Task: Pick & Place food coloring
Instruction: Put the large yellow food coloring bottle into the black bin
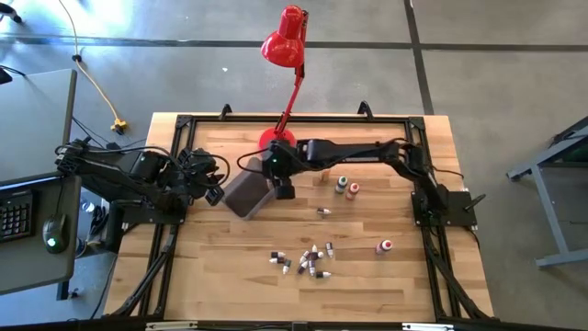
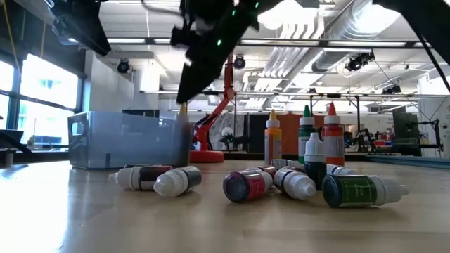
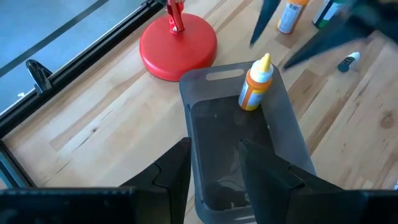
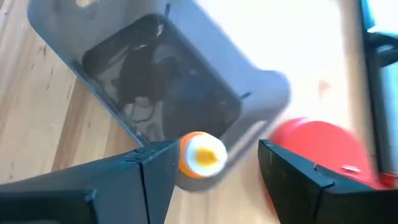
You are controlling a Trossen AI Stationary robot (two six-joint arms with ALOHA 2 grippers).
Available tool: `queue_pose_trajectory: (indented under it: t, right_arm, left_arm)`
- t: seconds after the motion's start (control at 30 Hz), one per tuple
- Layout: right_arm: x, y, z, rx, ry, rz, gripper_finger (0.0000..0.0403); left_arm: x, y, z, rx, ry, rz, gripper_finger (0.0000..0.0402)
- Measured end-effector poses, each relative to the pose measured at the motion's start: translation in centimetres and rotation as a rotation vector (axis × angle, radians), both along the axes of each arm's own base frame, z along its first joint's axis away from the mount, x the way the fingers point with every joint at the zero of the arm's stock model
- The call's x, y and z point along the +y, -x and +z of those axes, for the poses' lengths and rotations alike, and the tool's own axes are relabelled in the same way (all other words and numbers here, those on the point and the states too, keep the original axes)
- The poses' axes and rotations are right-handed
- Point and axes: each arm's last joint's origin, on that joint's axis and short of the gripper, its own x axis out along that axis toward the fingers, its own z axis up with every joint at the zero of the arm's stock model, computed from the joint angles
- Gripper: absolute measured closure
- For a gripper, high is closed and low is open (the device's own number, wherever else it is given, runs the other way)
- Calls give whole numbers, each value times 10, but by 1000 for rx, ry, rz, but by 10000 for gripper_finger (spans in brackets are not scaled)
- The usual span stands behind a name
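A grey tub [image 1: 241,198] sits on the wooden table in front of the red lamp's base. An orange-yellow food coloring bottle [image 3: 255,87] with a yellow cap stands nearly upright inside the tub, against its far end wall. My right gripper [image 4: 217,149] hangs open just above that bottle [image 4: 202,155], and its fingers [image 3: 264,22] are clear of the cap. My left gripper [image 3: 214,146] is part open, high above the table beside the tub. More food coloring bottles [image 1: 308,260] lie clustered toward the table's near edge. My left gripper has nothing between its fingers. Both fingers are well above the height of the tub's walls. Neither finger touches the tub.
The red lamp's base [image 1: 276,140] stands just behind the tub, its stem rising over the far edge. Two bottles [image 1: 347,187] stand upright to the right of the tub. One small bottle [image 1: 323,211] lies near them, and a red one [image 1: 384,246] stands farther right.
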Motion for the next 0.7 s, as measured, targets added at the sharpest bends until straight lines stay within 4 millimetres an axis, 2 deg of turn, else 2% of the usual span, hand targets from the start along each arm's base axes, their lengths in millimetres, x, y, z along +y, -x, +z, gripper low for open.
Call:
queue_pose_trajectory:
  t: [0.1,0.23,0.4,0.53,0.7]
  right_arm:
    - [7,14,26,-5,46,-13,192]
    - [17,46,62,51,40,-25,191]
    - [22,90,84,220,-41,-123,192]
    - [16,109,85,334,-82,-232,192]
    - [-1,111,55,403,-103,-271,192]
  left_arm:
    - [0,0,0,1,0,0,270]
    - [0,0,0,2,7,-4,270]
    - [-1,0,0,4,17,-11,270]
    - [-1,0,0,4,17,-10,270]
    - [-1,-1,0,1,17,-10,270]
